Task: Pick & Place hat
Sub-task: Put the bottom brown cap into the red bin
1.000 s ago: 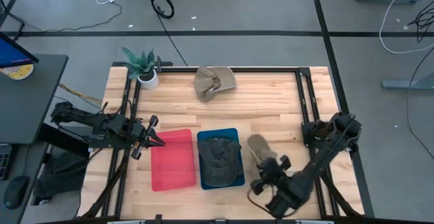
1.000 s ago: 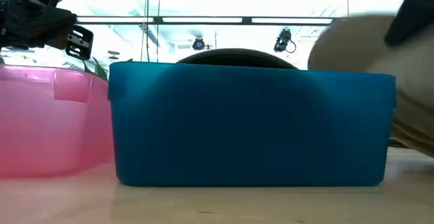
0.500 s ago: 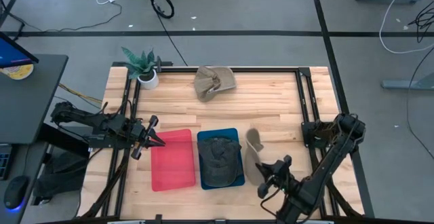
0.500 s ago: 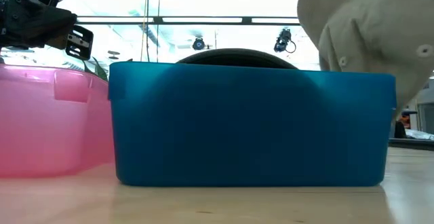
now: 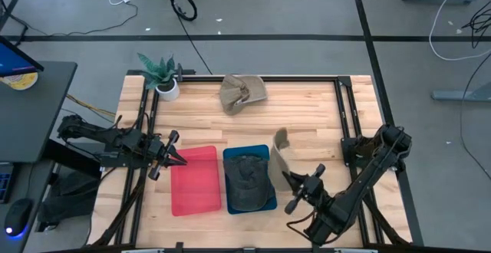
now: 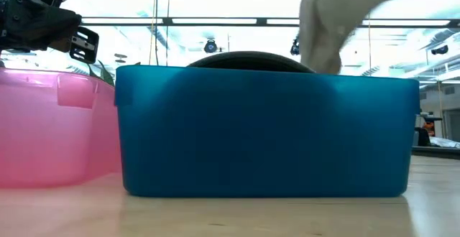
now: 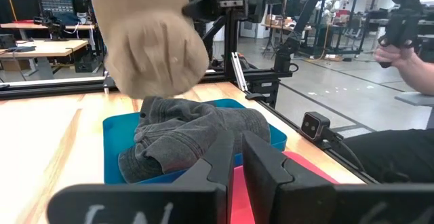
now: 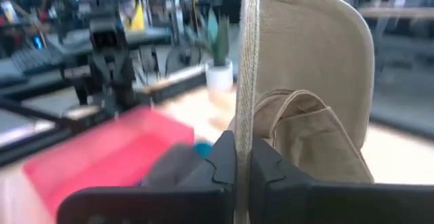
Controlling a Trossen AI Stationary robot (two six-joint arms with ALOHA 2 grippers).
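My right gripper (image 5: 290, 178) is shut on a tan hat (image 5: 278, 155) and holds it in the air just over the right rim of the blue bin (image 5: 230, 155). A dark grey hat (image 5: 248, 178) lies inside that bin. In the left wrist view the tan hat (image 7: 149, 47) hangs over the grey hat (image 7: 196, 132). In the low view the tan hat (image 6: 338, 21) shows above the blue bin (image 6: 266, 133). My left gripper (image 5: 172, 156) waits, shut, at the left edge of the pink bin (image 5: 196, 181). A second tan hat (image 5: 242, 93) lies flat near the table's far edge. My right gripper pinches the tan hat's brim edge (image 8: 245, 125) between its two fingers (image 8: 224, 157). It comes from the table's near right, slanting toward the bin. The hat is lifted clear, brim on edge, and its crown (image 8: 308, 136) bulges to one side.
A small potted plant (image 5: 163, 77) stands at the far left corner. Dark frame rails (image 5: 341, 103) run along the table's sides. Bare wood (image 5: 307, 119) lies between the bins and the far hat. A person (image 7: 407, 41) sits at the table's near side.
My right gripper has risen and moved toward the table's left and far side, carrying the tan hat. The hat lay on the table right of the blue bin. It now hangs lifted clear above the bin's right rim, turned on edge.
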